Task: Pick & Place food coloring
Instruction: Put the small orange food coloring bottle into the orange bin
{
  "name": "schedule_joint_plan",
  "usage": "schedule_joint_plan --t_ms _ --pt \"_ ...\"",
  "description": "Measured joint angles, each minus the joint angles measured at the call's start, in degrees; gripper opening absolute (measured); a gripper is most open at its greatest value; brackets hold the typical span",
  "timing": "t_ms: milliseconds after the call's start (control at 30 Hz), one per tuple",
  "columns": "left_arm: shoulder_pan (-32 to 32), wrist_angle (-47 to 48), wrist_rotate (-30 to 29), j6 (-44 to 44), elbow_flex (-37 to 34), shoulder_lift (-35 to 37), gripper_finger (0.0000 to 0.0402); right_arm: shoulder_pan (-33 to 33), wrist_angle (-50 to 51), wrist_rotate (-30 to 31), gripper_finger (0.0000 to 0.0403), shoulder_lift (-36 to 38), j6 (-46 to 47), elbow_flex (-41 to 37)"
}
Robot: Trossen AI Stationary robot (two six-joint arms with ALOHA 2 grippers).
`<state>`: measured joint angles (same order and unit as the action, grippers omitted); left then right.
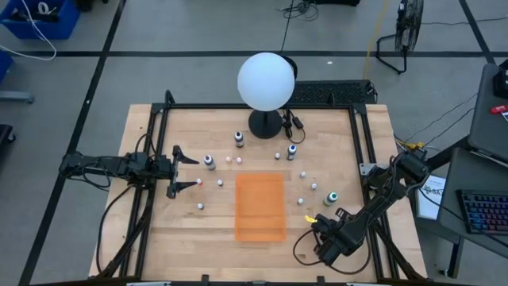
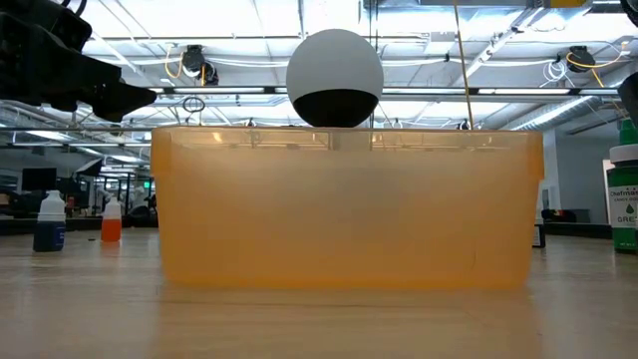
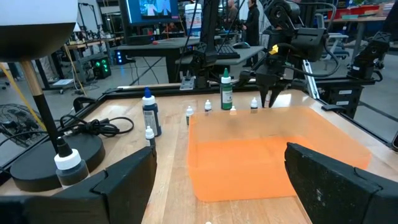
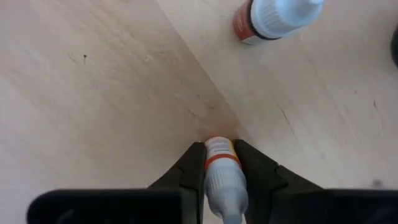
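On the right front part of the pale wooden table [image 1: 198, 238], beside the flat translucent orange plastic tray [image 1: 260, 206], the right gripper [image 4: 219, 163] points straight down with its dark fingers [image 4: 194, 167] closed on a tiny whitish food coloring bottle with an orange band [image 4: 221, 168]. Only the right wrist view shows this grip; from above, the gripper [image 1: 321, 222] hides the bottle. That view also catches a second small white-capped bottle with a red-orange label [image 4: 273, 18] lying near it on the smooth wood grain.

The high view shows the scatter: dark thumb-sized bottles with white tops [image 1: 209, 162], a green-topped one [image 1: 332, 197] and tiny whitish ones [image 1: 200, 206], spread around the tray on both sides. The left gripper [image 1: 184, 169] hovers at the table's left side, jaws spread wide and empty.

The low view shows the tray's cloudy orange wall [image 2: 344, 209] and the large matte white globe on a black base [image 2: 335, 78] behind it.
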<state>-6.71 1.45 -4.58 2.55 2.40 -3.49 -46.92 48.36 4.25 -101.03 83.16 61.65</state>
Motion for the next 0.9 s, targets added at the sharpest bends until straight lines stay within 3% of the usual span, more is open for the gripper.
schedule_joint_plan --t_ms 233,467,667,900 --pt "0.0 0.0 0.0 0.0 0.0 0.0 0.0351 -0.5 -0.1 5.4 0.0053 3.1 -5.4 6.3" --pt "0.0 0.0 0.0 0.0 0.0 0.0 0.0351 3.8 -1.4 13.7 0.0053 3.3 -25.8 18.7" --pt "0.0 0.0 0.0 0.0 0.0 0.0 0.0351 14.1 -3.2 10.8 0.0053 3.3 -45.7 28.1" --pt "0.0 0.0 0.0 0.0 0.0 0.0 0.0351 24.5 -1.4 6.7 0.0053 0.7 -58.9 35.6"
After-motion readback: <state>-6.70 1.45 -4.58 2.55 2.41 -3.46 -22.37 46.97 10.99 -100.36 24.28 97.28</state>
